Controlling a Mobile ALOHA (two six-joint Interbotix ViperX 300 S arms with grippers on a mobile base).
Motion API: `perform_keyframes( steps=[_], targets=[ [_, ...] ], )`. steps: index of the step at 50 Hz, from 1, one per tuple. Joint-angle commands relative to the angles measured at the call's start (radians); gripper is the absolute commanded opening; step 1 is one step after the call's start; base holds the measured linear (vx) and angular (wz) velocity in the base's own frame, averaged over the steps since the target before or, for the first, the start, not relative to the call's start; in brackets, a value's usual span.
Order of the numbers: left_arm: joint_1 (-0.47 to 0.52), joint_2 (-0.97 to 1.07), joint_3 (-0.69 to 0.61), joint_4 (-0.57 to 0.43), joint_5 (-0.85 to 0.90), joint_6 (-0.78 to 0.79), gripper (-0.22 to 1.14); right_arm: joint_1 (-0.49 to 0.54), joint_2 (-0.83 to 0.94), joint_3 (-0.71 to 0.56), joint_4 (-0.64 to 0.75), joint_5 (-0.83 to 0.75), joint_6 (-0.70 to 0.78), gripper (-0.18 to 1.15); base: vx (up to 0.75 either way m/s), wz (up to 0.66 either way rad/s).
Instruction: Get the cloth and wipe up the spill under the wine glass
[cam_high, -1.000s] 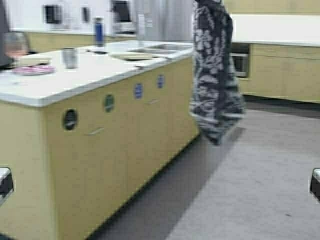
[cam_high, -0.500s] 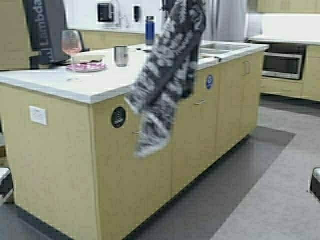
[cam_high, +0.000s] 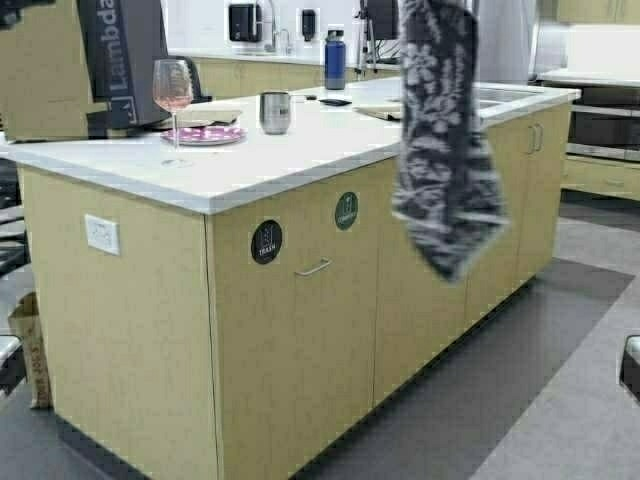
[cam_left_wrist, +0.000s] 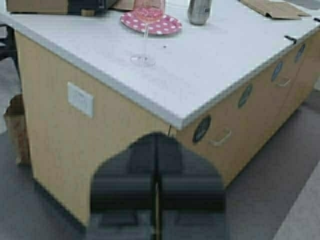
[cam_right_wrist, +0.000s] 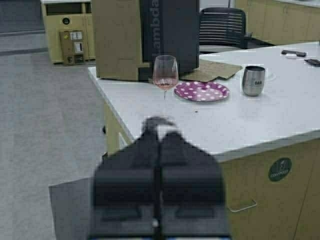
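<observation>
Both are seen pressed together: left hand (cam_left_wrist: 156, 142) empty, right hand (cam_right_wrist: 159, 129) pinching the black-and-white floral cloth (cam_high: 445, 150), best carried clear of the tall stemmed wine glass (cam_high: 172, 98).

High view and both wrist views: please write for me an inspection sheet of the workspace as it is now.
Surface: white island countertop; whether there is a spill under the glass cannot be told.
Job's things: wine glass upright near the corner, pink liquid in its bowl; cloth hanging in the air beside the island, not touching the top.
Clutter: dotted plate, steel tumbler, blue bottle, brown paper sheet.
Grippers: left gripper shut, empty, well above the island top's height; right gripper shut, apparently on a tuft of the cloth.
Cables: nothing seen.
Surroundings: cardboard box, chair, paper bag on the floor.
</observation>
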Motion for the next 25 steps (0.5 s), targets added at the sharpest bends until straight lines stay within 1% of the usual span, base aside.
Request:
perform_keyframes(
  steps=[1,12,19,25],
  targets=[
    [-0.031,0.095,-0.067,0.002,-0.067,-0.003,0.02,0.003,-0.025,-0.026,0.003,-0.017,0.000,0.07,0.20,0.00],
    [-0.110,0.213,-0.132,0.002,-0.094,-0.002,0.02,0.003,-0.029,-0.023,0.002,-0.020,0.000,0.07,0.22,0.01],
    [-0.127,0.298,-0.143,0.002,-0.112,-0.002,0.02,0.002,-0.021,-0.006,0.003,-0.023,-0.002,0.07,0.24,0.03],
    [-0.161,0.373,-0.141,0.002,-0.149,-0.003,0.03,0.003,-0.020,0.009,0.002,-0.034,-0.002,0.07,0.23,0.06]
  ],
)
